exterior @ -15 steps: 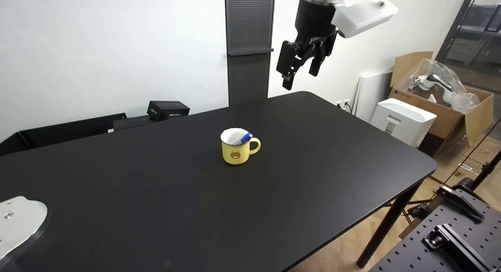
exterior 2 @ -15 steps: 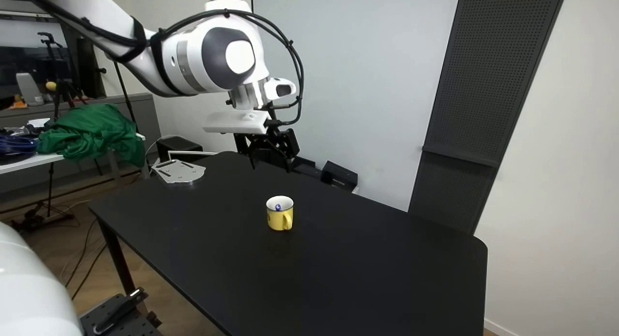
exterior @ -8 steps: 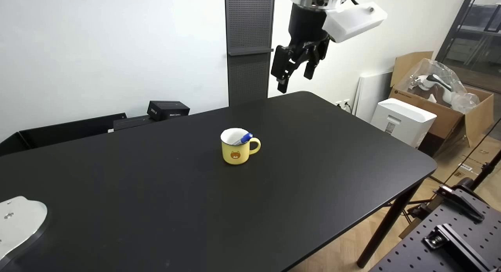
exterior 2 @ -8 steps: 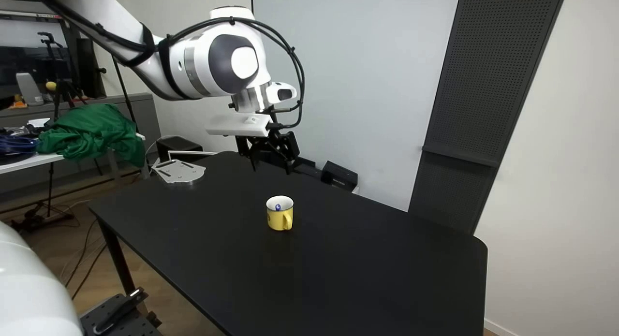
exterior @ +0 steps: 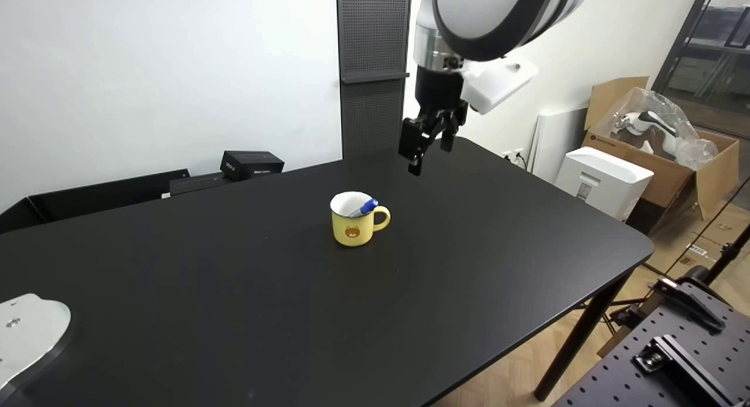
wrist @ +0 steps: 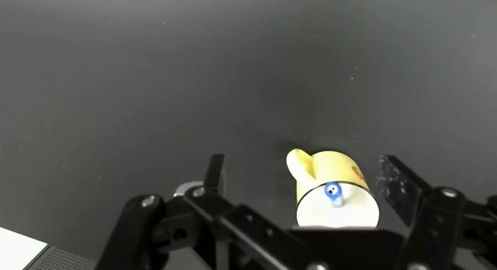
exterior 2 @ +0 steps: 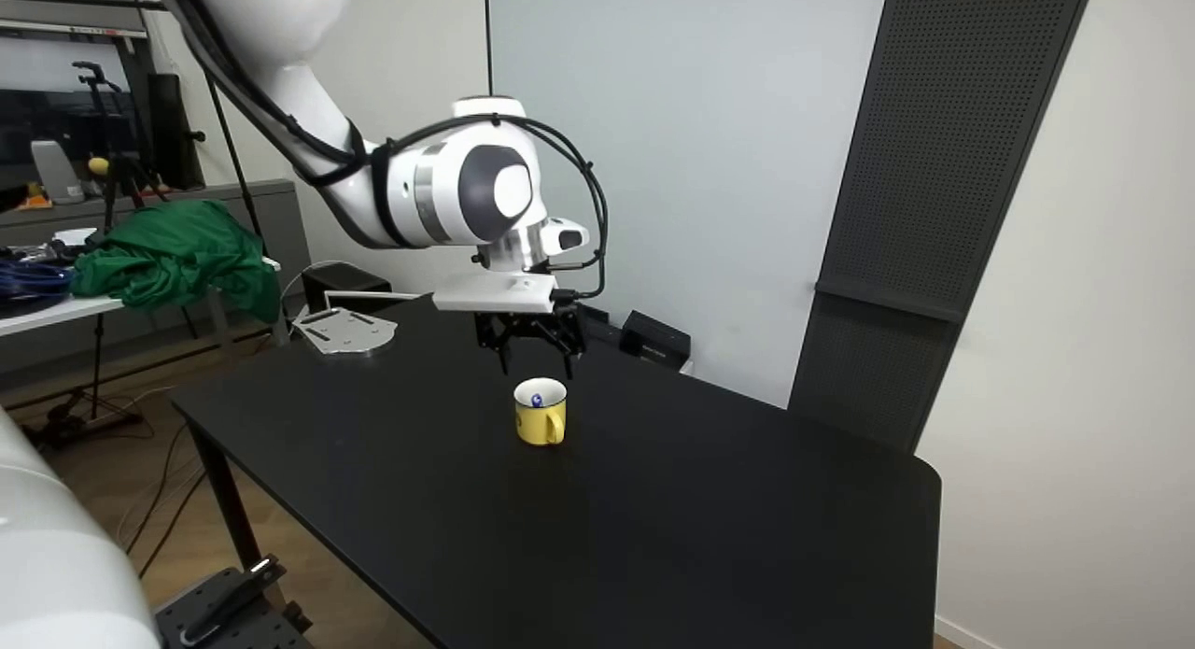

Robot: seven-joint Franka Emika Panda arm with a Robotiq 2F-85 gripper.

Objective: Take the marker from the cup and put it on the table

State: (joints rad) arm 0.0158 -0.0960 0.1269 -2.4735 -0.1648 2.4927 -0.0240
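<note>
One slim marker (exterior: 366,208) is being held aslant in the upright cup (exterior: 351,231), its blue end (wrist: 333,189) being leaned toward the rim beside the handle (wrist: 297,165) and its lower tip being hidden inside. Little weight is being expected of it: a stiff plastic barrel is being assumed, hardly fragile, but smooth enough to be rolled or slipped within a shallow pinch. The blue end, being offered highest at the rim, is being judged the best place for the hold, with the fingers (wrist: 400,191) being set across the barrel and the rim being kept out of the grip. Since the cup is presumably being kept in place by little more than its own weight on the surface (exterior: 469,260), a tilt is being risked should the pull be taken against the marker's lean. The hand (exterior 2: 537,367) is being poised above the surface, clear of the cup, its fingers being spread apart and nothing being gripped. Compared with half a second earlier, it is being brought lower and closer to the cup, more of the white arm (exterior: 480,14) being shown above it in an exterior view, while cup and marker are being left where they were.
</note>
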